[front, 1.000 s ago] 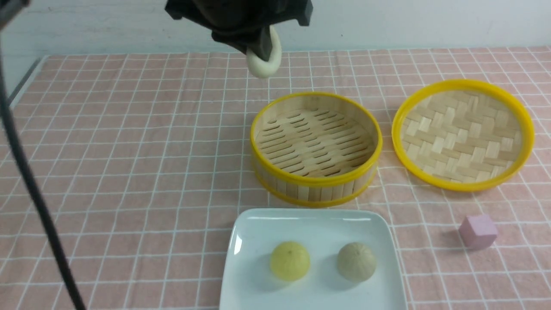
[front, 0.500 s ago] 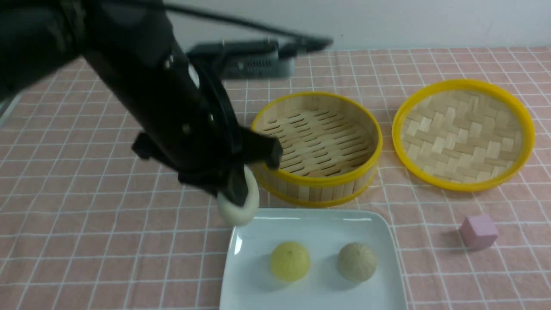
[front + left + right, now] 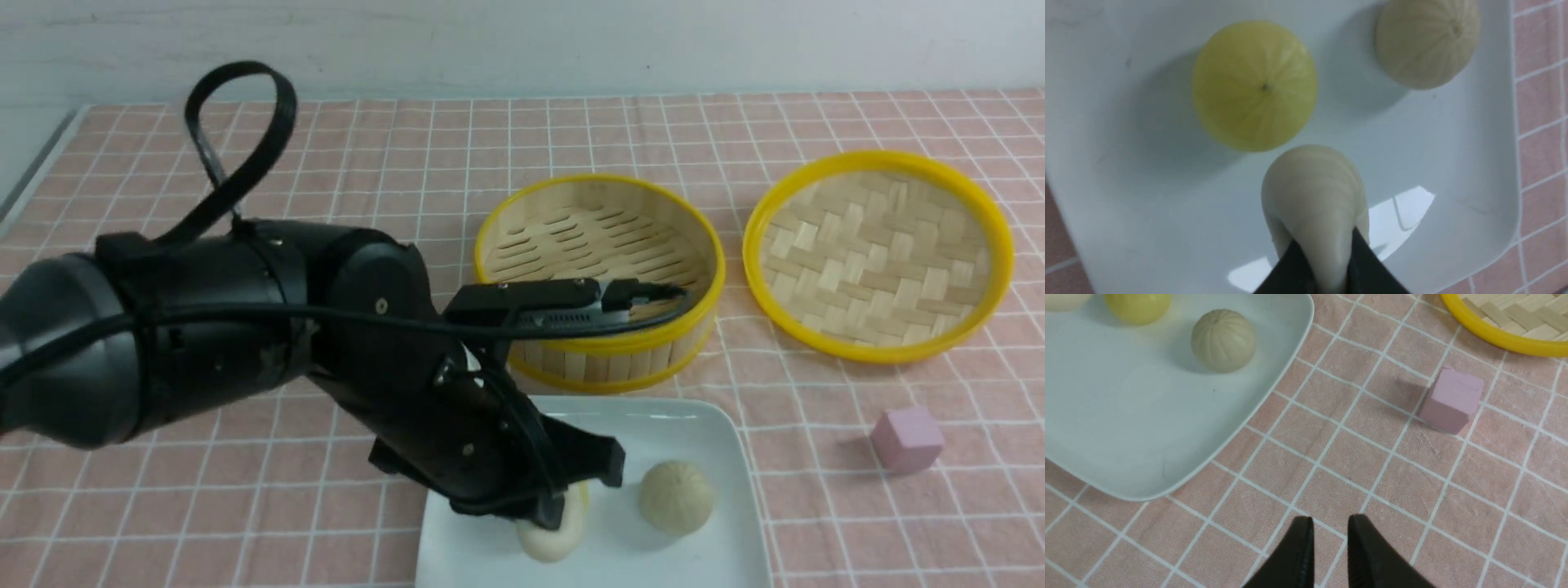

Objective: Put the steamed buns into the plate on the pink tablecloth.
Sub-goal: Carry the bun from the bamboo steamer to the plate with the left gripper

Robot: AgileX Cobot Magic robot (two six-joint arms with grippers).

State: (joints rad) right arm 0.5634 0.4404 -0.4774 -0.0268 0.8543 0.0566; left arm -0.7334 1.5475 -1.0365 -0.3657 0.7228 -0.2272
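A salmon-pink tablecloth [image 3: 326, 163] with thin white grid lines covers the table. At 6 o'clock on it sits a glossy white rounded-square plate [image 3: 669, 433] with a shallow rim. The black left arm [image 3: 204, 343] reaches in from 9 o'clock, and the left jaws are clamped on an off-white steamed bun [image 3: 1310, 188], squeezing its pleated ball into a pinched teardrop low over the plate. Whether it touches the plate cannot be told. It is just beside a pale yellow bun [image 3: 1254, 85], at that bun's 6 o'clock. A beige bun [image 3: 676, 496], round with faint pleats, rests on the plate toward 3 o'clock. An empty yellow-rimmed bamboo steamer basket [image 3: 604, 359] stands at the plate's 12 o'clock, with its woven lid [image 3: 878, 253] at the basket's 3 o'clock. A small pink cube [image 3: 906, 439] lies at the plate's 3 o'clock. The right jaws hover over bare cloth near the plate and cube, a narrow gap between them, holding nothing.
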